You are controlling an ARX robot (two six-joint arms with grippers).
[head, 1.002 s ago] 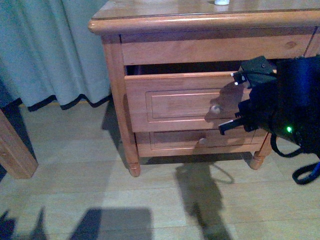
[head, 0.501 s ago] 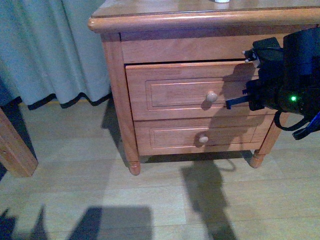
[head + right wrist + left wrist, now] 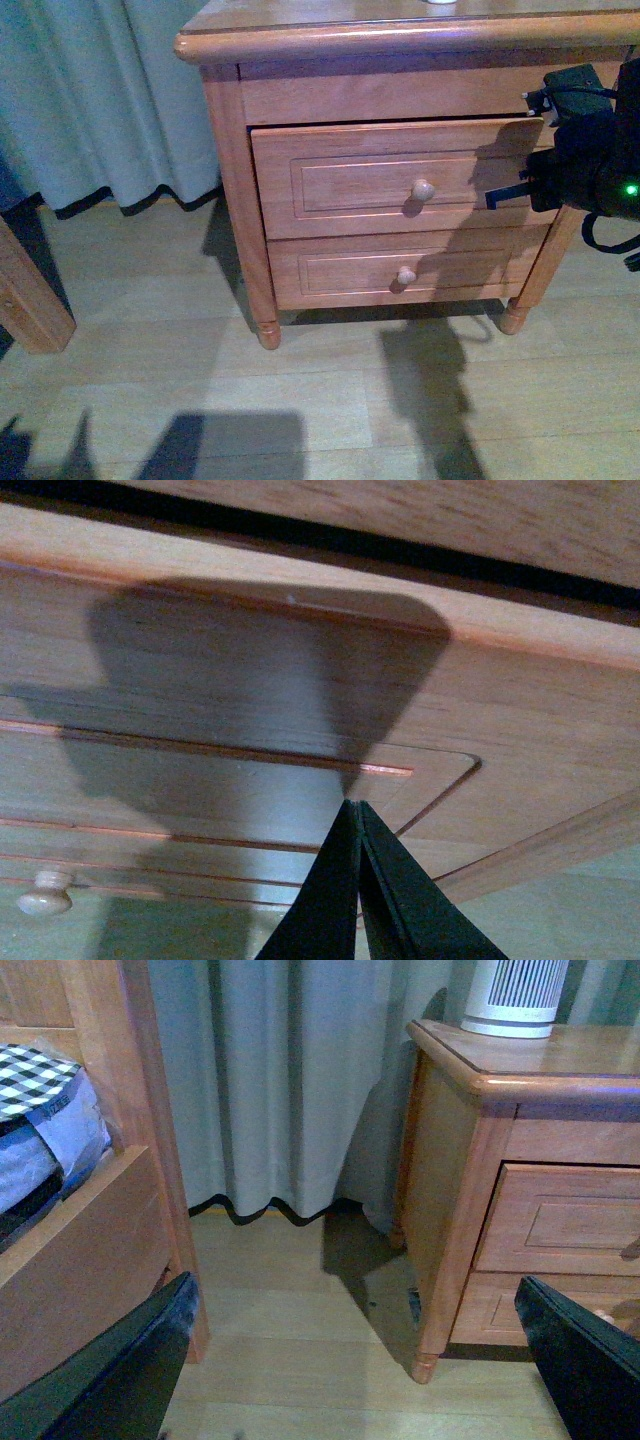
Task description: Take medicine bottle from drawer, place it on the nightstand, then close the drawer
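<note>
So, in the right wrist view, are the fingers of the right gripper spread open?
No, the right gripper has its two dark fingers pressed together into one tip, pointed at the front of the drawer.

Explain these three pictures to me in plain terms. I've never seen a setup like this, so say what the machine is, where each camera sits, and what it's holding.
It is a robot with two arms, each ending in a claw. The front picture is taken from its body: a wooden nightstand, its upper drawer almost shut, and the right claw at the drawer's right end. The medicine bottle barely shows on top. The right wrist camera shows that claw shut, empty, tips against the drawer front. The left wrist camera shows the left claw open, holding nothing, facing curtain and floor.
</note>
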